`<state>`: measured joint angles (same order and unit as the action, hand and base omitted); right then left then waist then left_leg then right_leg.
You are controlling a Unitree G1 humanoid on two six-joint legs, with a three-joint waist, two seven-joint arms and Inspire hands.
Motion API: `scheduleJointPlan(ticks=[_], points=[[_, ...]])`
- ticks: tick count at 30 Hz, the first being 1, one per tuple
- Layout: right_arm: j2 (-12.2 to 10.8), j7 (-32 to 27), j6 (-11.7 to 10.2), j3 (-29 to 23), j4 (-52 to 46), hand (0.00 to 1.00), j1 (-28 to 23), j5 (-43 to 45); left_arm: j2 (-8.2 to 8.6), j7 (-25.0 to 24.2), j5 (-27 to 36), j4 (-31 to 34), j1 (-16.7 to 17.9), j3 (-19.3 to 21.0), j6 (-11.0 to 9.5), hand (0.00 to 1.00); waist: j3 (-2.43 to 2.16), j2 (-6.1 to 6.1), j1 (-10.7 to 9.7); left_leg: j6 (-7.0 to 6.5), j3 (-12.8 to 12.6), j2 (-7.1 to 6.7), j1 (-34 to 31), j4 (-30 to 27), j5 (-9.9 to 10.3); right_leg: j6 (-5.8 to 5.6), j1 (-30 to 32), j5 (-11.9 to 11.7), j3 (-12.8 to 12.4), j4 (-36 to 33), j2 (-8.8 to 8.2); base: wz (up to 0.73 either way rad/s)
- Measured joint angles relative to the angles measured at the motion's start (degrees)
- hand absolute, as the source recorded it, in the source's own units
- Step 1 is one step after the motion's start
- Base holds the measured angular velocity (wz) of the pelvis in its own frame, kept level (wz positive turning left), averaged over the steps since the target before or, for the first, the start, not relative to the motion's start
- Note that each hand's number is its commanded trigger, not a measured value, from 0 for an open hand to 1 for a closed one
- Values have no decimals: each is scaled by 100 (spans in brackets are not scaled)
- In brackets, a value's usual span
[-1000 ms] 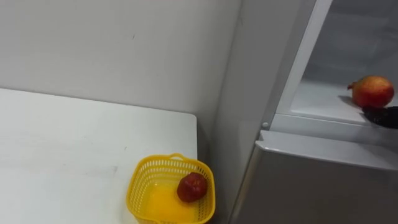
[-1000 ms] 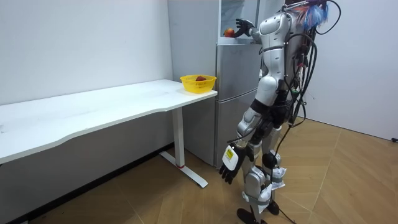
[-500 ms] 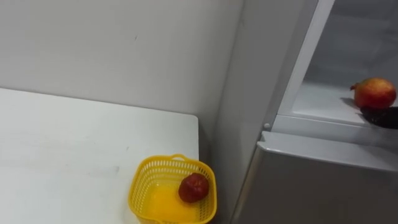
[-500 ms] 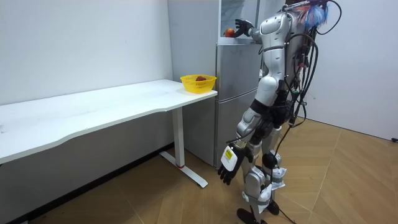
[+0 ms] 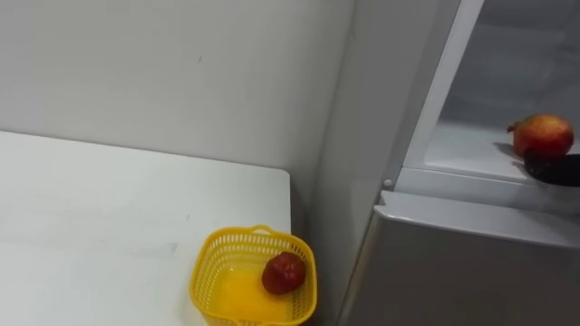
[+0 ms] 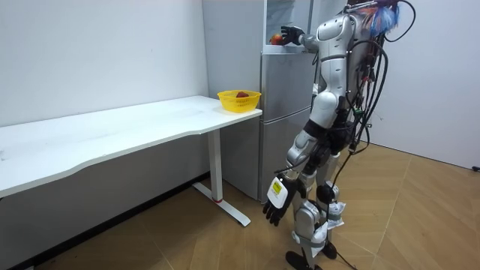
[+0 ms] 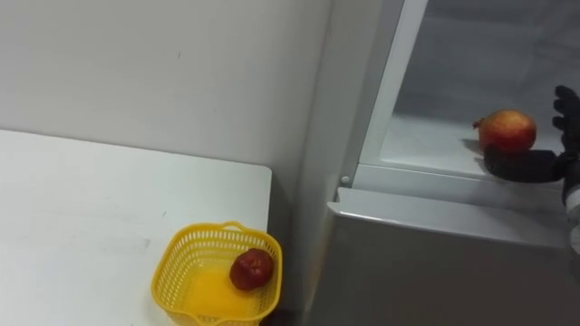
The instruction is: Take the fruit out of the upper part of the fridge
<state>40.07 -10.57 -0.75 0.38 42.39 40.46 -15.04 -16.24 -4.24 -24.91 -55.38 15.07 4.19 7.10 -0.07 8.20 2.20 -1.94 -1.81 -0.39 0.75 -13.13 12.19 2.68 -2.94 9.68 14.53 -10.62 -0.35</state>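
Pomegranate (image 7: pixel 507 130) on upper fridge shelf (image 7: pixel 426 143), not lifted. My right hand (image 7: pixel 526 166) wide: thumb at its 6 o'clock, fingers at 3, no grip yet. Left hand (image 6: pixel 276 204) slack by thigh. Red fruit (image 7: pixel 251 269) already in yellow basket (image 7: pixel 172 276) on bench (image 7: pixel 82 217). To do, I judge: grasp, carry over

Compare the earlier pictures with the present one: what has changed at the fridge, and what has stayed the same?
The right hand has edged slightly closer to the fruit on the fridge shelf, fingers open beside it, not gripping. The fruit has not moved. The basket with its red fruit on the table and the hanging left hand are unchanged.
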Motion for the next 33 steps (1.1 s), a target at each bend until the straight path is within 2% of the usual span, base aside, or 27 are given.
scheduleJointPlan(ticks=[3,7,15,21,33], points=[[20,123,-55,-4,4,0,18,-60,0,-30,-2,-22,-31,2,0,0,2,-48,-14,-1,38,-6,-16,-19,1,1,2,0,16,1,1,4],[78,326,-57,6,130,0,91,-307,0,-33,-2,-22,-58,2,-3,0,-23,-107,-8,1,48,-8,-14,-20,-3,2,-1,0,50,-1,-8,1],[99,446,-61,77,248,0,121,-1127,-23,-30,0,-25,-84,-4,-14,0,-28,-47,-4,9,52,-8,-19,-12,-19,27,7,19,130,-4,-24,0],[132,665,-77,76,423,0,121,-1375,-29,-32,-2,-24,-84,-8,-14,0,-1,15,-3,19,47,1,-29,-45,-25,33,6,18,132,4,-17,0],[200,1112,-155,65,532,0,121,-1425,-51,-145,-6,-24,-103,-116,11,0,3,-33,8,21,43,8,-18,-23,-26,40,4,13,123,-14,-12,0]])
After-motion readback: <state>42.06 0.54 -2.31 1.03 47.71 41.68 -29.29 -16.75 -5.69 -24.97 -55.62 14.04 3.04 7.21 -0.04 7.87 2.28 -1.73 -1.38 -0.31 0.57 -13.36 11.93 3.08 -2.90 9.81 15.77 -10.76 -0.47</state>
